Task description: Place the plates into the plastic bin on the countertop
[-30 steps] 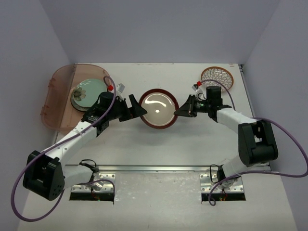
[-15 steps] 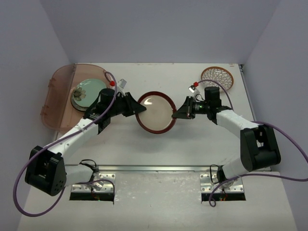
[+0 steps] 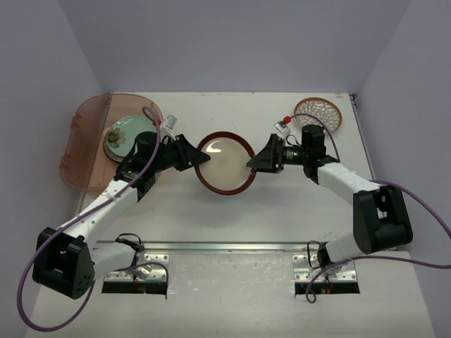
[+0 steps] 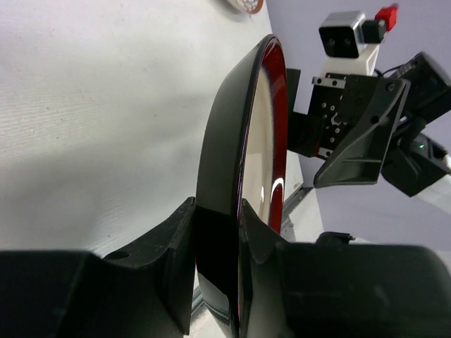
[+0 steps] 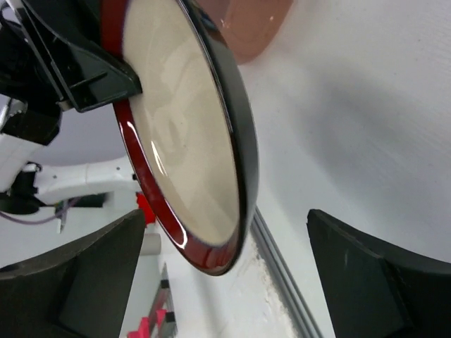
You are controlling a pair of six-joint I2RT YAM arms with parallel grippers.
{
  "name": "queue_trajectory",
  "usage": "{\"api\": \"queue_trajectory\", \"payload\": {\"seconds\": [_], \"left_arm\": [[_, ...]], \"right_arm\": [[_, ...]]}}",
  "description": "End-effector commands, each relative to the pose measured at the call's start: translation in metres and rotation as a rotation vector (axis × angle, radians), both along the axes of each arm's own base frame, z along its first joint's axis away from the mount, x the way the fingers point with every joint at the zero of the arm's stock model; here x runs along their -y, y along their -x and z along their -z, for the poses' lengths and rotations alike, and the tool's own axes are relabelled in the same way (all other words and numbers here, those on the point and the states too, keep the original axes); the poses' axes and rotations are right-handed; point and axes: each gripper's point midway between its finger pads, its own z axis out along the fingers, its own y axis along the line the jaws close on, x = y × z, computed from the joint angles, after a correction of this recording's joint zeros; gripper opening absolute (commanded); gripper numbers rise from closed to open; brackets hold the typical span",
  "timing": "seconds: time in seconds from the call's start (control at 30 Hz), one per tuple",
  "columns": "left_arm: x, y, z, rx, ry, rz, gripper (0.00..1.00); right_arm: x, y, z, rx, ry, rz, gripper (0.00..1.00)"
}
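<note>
**Round cream ceramic plate with a dark red-brown rim point(image 3: 225, 165): gripped on the left, loose on the right**

You have the plate over the middle of the flat white table point(image 3: 282, 211), between the two arms. Your left fingers point(image 3: 199, 158) are pinched narrow on its left rim. The left wrist view shows one black finger on the glossy cream face and the other on the dark underside, both touching. Your right fingers point(image 3: 255, 163) stand wide at the opposite rim. In the right wrist view the rim passes between them with a clear gap on each side, so they hold nothing. The plate looks tilted in both wrist views. No part of it touches the table.

At the far left of the table sits the translucent pinkish-brown plastic bin with rounded ends point(image 3: 84, 151). A round mint green plate point(image 3: 128, 134) lies flat inside it, toward the bin's right side and just beside your left wrist.

In the far right corner a round brown-and-white petal-patterned plate point(image 3: 318, 113) lies flat on the table. It is just behind your right wrist and well apart from the bin.

A metal rail point(image 3: 225, 246) runs across the near part of the table, by the arm bases.
</note>
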Motion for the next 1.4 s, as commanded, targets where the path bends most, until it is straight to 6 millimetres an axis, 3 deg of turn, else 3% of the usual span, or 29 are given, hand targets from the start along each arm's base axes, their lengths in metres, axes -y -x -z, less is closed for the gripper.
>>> {"api": "queue_trajectory", "payload": {"seconds": [0.0,0.07,0.17,0.2,0.23,0.33,0.47,0.6,0.7,0.73,0.83,1.0,1.17,1.37], "left_arm": [[-0.046,-0.019,-0.117,0.268,0.146,-0.157,0.0],[-0.076,-0.029,-0.125,0.252,0.115,-0.282,0.0],[-0.145,-0.043,-0.119,0.175,0.063,-0.537,0.0],[-0.17,-0.046,-0.117,0.158,0.057,-0.631,0.0],[-0.21,-0.049,-0.114,0.135,0.057,-0.781,0.0],[-0.27,-0.047,-0.099,0.086,0.095,-0.969,0.0],[-0.309,-0.06,-0.086,0.052,0.122,-1.073,0.0],[-0.347,-0.099,-0.042,-0.083,0.157,-1.104,0.0],[-0.364,-0.117,-0.034,-0.099,0.155,-1.122,0.0],[-0.368,-0.124,-0.023,-0.122,0.155,-1.123,0.0],[-0.373,-0.14,-0.015,-0.111,0.174,-1.1,0.0],[-0.38,-0.148,0.006,-0.139,0.155,-1.105,0.02],[-0.377,-0.147,0.039,-0.238,0.137,-1.111,0.38],[-0.363,-0.147,0.064,-0.358,0.037,-1.099,0.64]], "right_arm": [[0.018,-0.015,-0.01,0.041,-0.001,0.076,0.99],[0.036,-0.022,0.002,0.003,0.022,0.162,0.99],[0.054,-0.024,0.011,-0.012,0.039,0.232,0.99],[0.056,-0.022,0.013,-0.015,0.046,0.235,0.99],[0.057,-0.019,0.017,-0.017,0.059,0.232,0.99],[0.058,-0.014,0.017,-0.001,0.072,0.229,0.99],[0.058,-0.01,0.017,0.005,0.075,0.223,0.99],[0.055,-0.005,0.012,0.011,0.04,0.204,0.99],[0.054,-0.003,0.01,0.017,0.024,0.194,0.99],[0.054,-0.002,0.01,0.018,0.022,0.191,0.99],[0.053,-0.001,0.01,0.022,0.014,0.187,0.99],[0.052,-0.001,0.01,0.025,0.0,0.183,0.99],[0.051,-0.001,0.01,0.022,-0.015,0.178,0.99],[0.051,0.0,0.009,0.028,-0.019,0.178,0.99]]}}
